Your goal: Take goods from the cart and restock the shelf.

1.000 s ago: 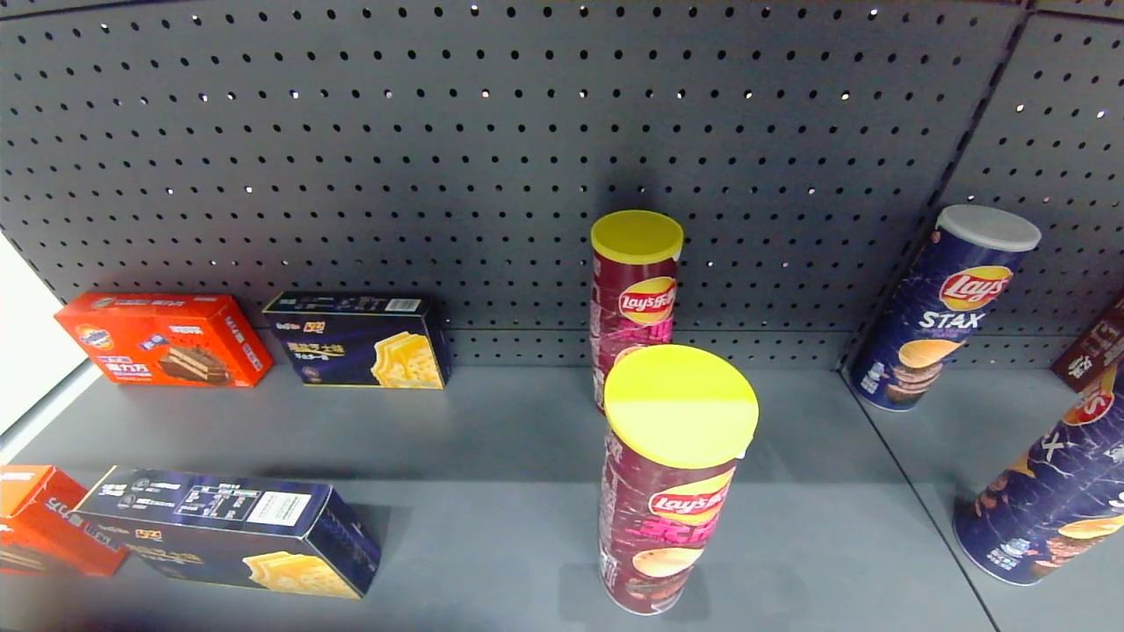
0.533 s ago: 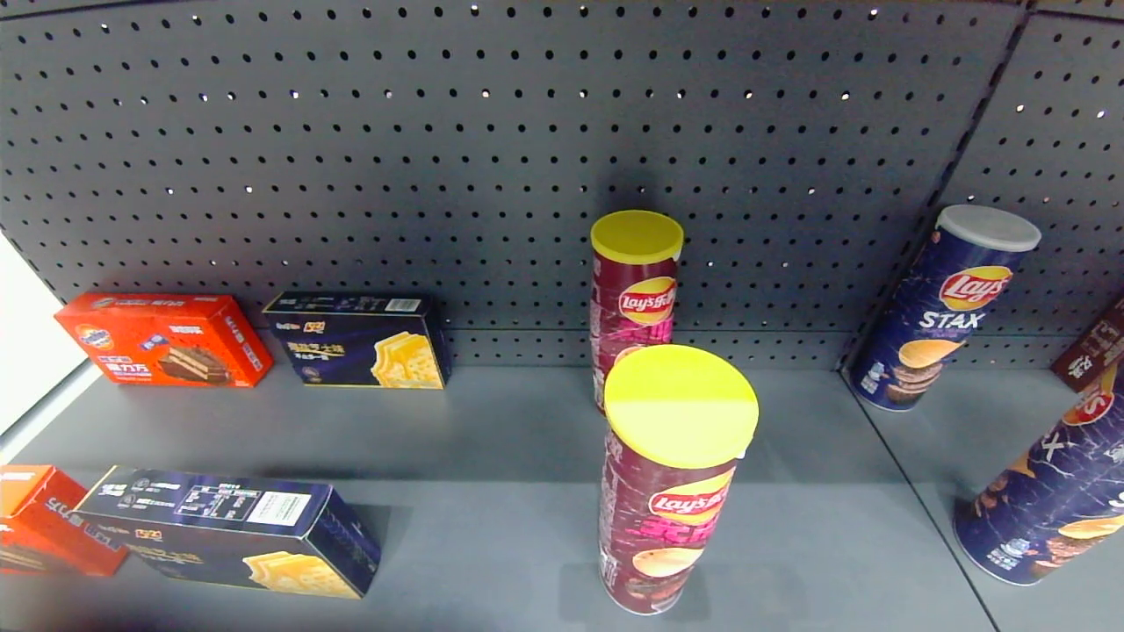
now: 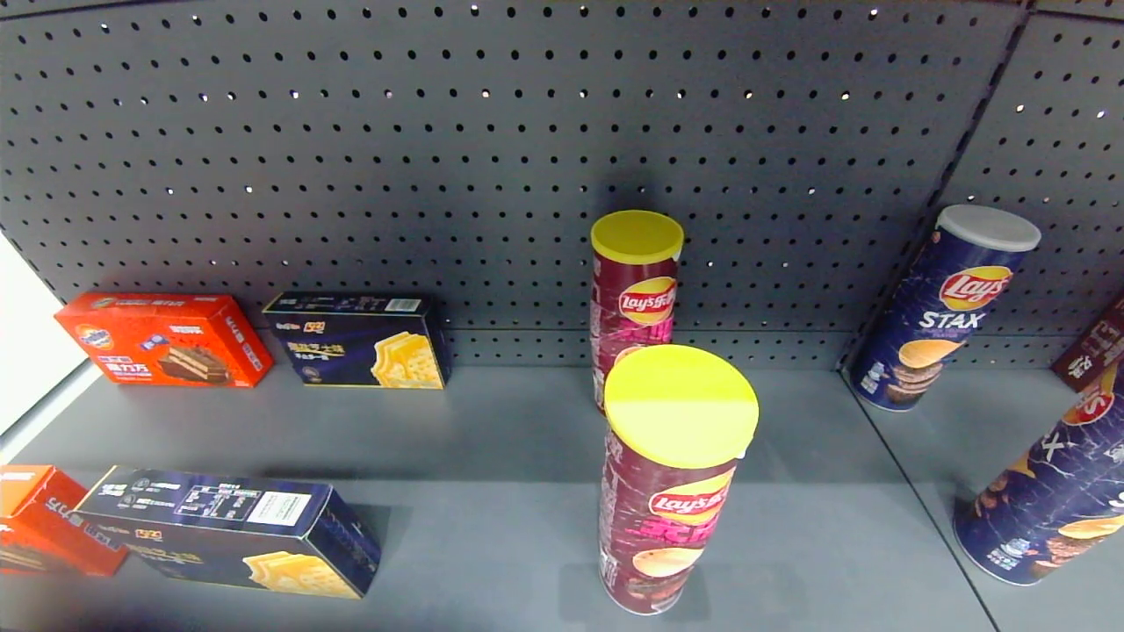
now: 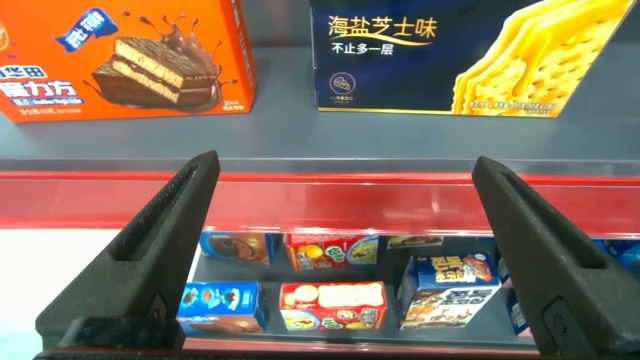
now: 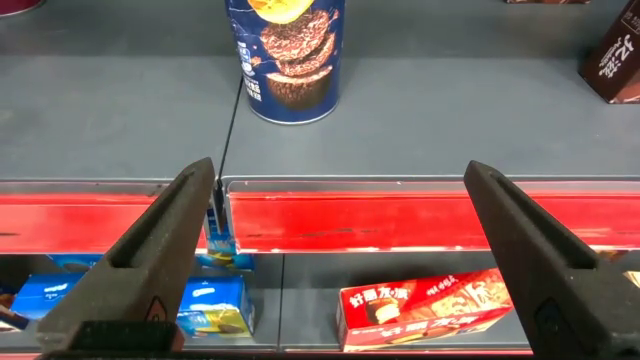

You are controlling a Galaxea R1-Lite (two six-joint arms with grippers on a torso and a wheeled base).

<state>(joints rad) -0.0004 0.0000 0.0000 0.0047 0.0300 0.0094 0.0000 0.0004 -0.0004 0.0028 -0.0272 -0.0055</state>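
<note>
Bare shelf [image 3: 492,439] between navy box [image 3: 228,531] and maroon can [image 3: 667,491] (wide).

A dark grey pegboard panel [image 3: 439,158] is seen from 9 to 3 o'clock, with light showing through some holes. A grey shelf board [image 3: 492,430] is set below it, at 6 o'clock. A bright white area [image 3: 26,351] is seen at 9 o'clock. A red strip [image 4: 340,195] is fixed along the board's front edge.

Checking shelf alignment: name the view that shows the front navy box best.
Head view: the front navy box appears whole, top and front face. The left wrist view gives its front face close, top cropped. The right wrist view faces a blue can.
</note>
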